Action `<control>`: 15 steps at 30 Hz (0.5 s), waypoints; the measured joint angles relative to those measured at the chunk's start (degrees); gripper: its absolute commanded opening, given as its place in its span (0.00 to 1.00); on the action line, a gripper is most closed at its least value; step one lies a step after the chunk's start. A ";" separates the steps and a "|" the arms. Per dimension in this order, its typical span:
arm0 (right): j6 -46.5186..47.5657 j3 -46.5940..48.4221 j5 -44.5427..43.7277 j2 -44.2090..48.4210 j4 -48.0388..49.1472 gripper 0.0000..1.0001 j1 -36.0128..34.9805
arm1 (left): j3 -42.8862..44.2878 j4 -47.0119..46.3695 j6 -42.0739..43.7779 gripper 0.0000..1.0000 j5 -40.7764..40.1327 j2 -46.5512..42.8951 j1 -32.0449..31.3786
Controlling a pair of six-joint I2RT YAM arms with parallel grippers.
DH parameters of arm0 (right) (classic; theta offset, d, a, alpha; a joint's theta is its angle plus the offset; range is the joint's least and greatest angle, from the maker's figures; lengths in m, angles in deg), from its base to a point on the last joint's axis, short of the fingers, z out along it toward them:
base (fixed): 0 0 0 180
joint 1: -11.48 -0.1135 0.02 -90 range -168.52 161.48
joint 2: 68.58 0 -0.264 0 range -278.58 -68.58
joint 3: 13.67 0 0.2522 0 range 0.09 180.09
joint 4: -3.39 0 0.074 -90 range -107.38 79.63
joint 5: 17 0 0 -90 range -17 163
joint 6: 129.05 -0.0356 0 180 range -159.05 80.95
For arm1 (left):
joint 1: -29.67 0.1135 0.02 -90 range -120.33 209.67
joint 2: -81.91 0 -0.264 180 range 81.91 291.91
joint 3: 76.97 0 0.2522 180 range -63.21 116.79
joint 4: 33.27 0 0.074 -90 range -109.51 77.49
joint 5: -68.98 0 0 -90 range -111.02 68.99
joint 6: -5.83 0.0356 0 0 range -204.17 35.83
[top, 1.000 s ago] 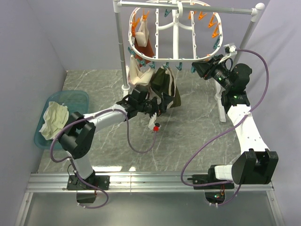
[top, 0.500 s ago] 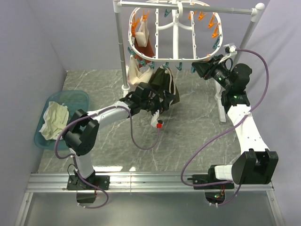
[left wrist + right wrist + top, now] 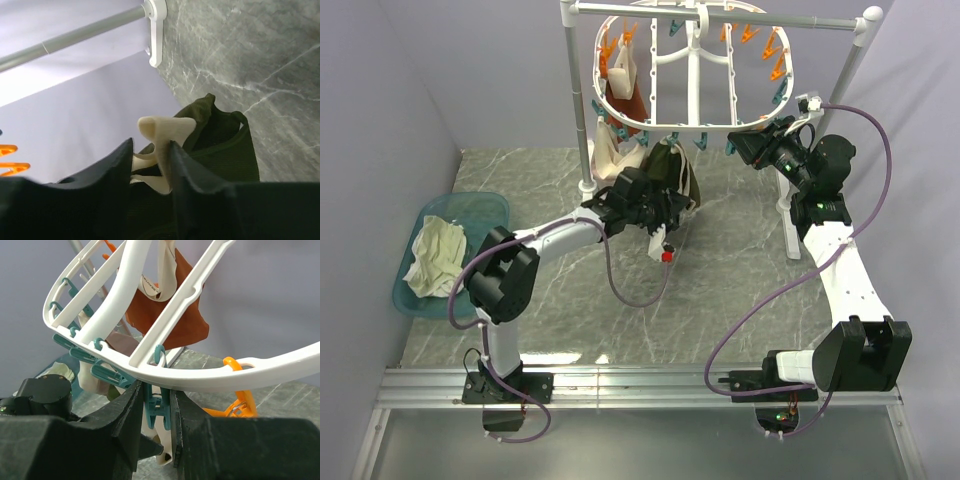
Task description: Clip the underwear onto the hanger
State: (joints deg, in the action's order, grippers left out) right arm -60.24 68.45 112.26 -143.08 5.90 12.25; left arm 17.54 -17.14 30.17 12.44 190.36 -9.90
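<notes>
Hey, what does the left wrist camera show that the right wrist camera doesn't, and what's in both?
Left wrist only: the left hand, its fingers either side of the pale waistband of the underwear. Right wrist only: the hanger, a rust-red garment, and the right hand closed on a teal clothespin. Both: the marble table, orange clothespins, the purple wall.

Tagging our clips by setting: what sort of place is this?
Probably a lab bench staged for laundry work: a left arm and right arm bolted at its edge, a clip hanger on a pole stand, a teal basket of cloth.
</notes>
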 measured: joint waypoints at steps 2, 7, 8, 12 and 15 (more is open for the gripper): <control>0.00 0.00 0.02 0.00 0.00 0.00 0.00 | 0.72 0.33 -0.09 0.27 -0.46 0.24 -0.04; 0.00 0.00 0.02 0.00 0.00 0.00 0.00 | 3.08 2.10 -0.02 0.00 -1.40 0.28 -0.63; -0.02 0.00 0.02 0.00 0.00 0.00 0.00 | 3.78 2.56 0.02 0.00 -1.51 0.28 -0.92; -0.04 0.00 0.00 0.00 0.00 0.00 0.00 | 5.20 2.25 0.07 0.01 -1.97 0.28 -2.08; -0.04 0.00 0.00 0.00 -0.02 0.00 0.00 | 5.20 1.60 0.07 0.00 -2.80 0.28 -2.73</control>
State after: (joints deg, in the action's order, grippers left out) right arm -60.28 68.45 112.26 -143.08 5.88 12.25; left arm 22.74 -15.55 30.24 9.64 190.64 -12.63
